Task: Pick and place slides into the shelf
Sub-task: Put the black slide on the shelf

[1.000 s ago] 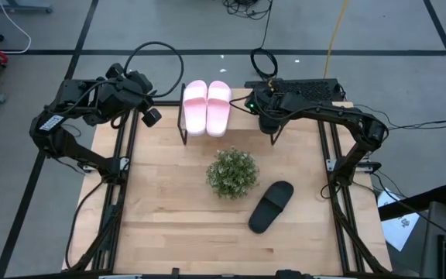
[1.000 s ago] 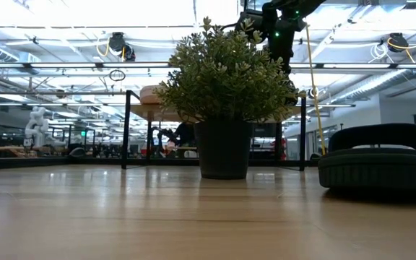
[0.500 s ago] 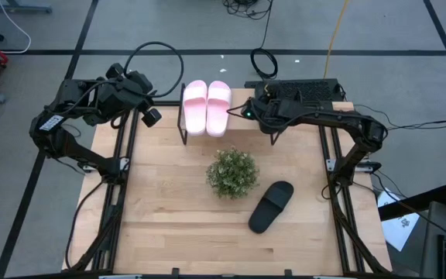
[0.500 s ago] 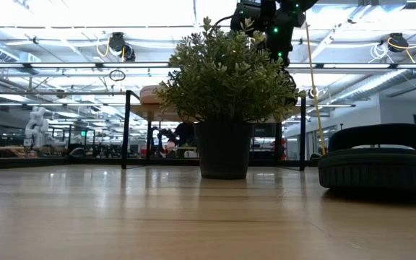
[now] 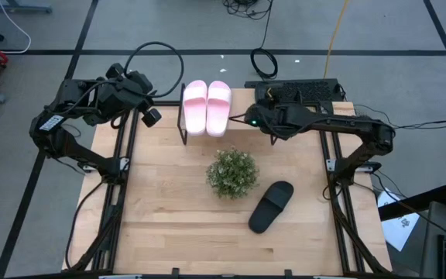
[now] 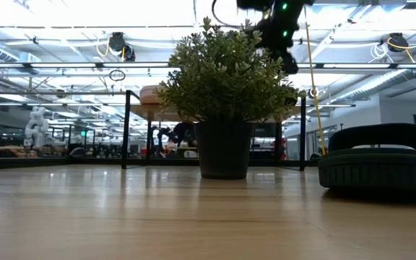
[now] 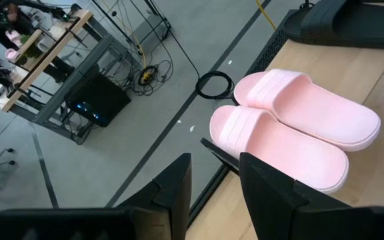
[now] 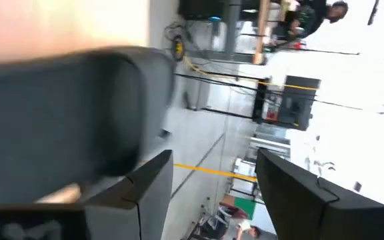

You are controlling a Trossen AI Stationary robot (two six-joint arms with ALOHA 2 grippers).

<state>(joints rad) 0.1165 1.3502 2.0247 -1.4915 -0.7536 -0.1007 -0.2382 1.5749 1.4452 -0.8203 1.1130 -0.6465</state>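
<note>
Two pale pink slides lie side by side, soles down, on the shelf at the table's far edge. One black slide lies on the same plank to their right and fills the right wrist view as a blurred dark shape. The other black slide rests sole down on the table, near right of the plant. My right gripper hangs open just above the shelf's black slide, touching nothing. My left gripper waits open, left of the pink slides.
A potted green plant stands mid-table between the shelf and the loose black slide, and blocks much of the low view. The shelf's thin black legs stand behind it. Bare tabletop lies to the left and near.
My right gripper has drawn back from the black slide on the shelf, moving toward the table's near edge and a little to the left, and has turned as it went. The slides and the plant have stayed where they were.
</note>
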